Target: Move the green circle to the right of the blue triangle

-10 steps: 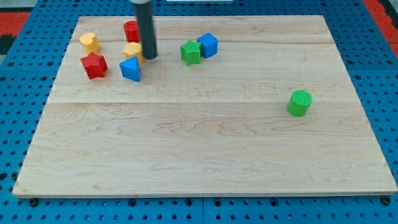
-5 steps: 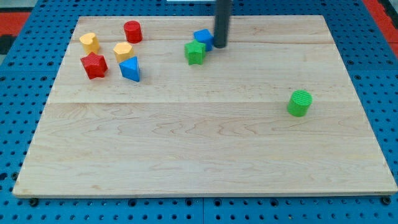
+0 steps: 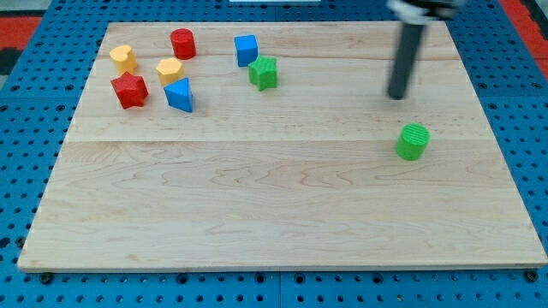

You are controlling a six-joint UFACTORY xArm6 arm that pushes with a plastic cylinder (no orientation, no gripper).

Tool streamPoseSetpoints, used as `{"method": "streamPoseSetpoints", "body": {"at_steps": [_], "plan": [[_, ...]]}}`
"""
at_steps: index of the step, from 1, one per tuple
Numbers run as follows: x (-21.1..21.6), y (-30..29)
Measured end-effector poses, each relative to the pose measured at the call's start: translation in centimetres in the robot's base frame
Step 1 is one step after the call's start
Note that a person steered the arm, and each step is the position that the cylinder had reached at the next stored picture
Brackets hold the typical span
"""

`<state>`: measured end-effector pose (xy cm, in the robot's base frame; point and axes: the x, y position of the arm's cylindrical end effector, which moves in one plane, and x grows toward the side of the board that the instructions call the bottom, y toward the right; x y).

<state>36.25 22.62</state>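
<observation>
The green circle [image 3: 413, 141] is a short green cylinder at the view's right, around mid-height of the wooden board [image 3: 282, 205]. The blue triangle [image 3: 179, 94] lies at the upper left, far from it. My tip [image 3: 396, 96] is on the board just above the green circle and slightly to its left, apart from it by a small gap. The rod rises toward the view's top edge and looks blurred.
Near the blue triangle are a red star [image 3: 129, 90], a yellow block [image 3: 169, 69], a yellow heart-like block [image 3: 123, 58] and a red cylinder [image 3: 181, 43]. A blue cube [image 3: 246, 50] and a green star-like block [image 3: 263, 73] lie at top centre.
My tip has swept right from beside the blue triangle group, past the blue cube and green block, to just above the green circle. The blue cube has shifted left and up.
</observation>
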Motion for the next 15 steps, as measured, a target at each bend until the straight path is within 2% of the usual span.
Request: {"method": "streamPoseSetpoints", "body": {"at_steps": [1, 4, 5, 6, 7, 9, 10, 11, 13, 14, 15], "plan": [[3.8, 5.6], [12.4, -3.3], [9.0, -7.8], [9.9, -0.9], [7.0, -0.1], [6.0, -15.9], [6.5, -11.1], [3.6, -9.4], [3.4, -22.1], [1.5, -25.6], [2.0, -25.4]]}}
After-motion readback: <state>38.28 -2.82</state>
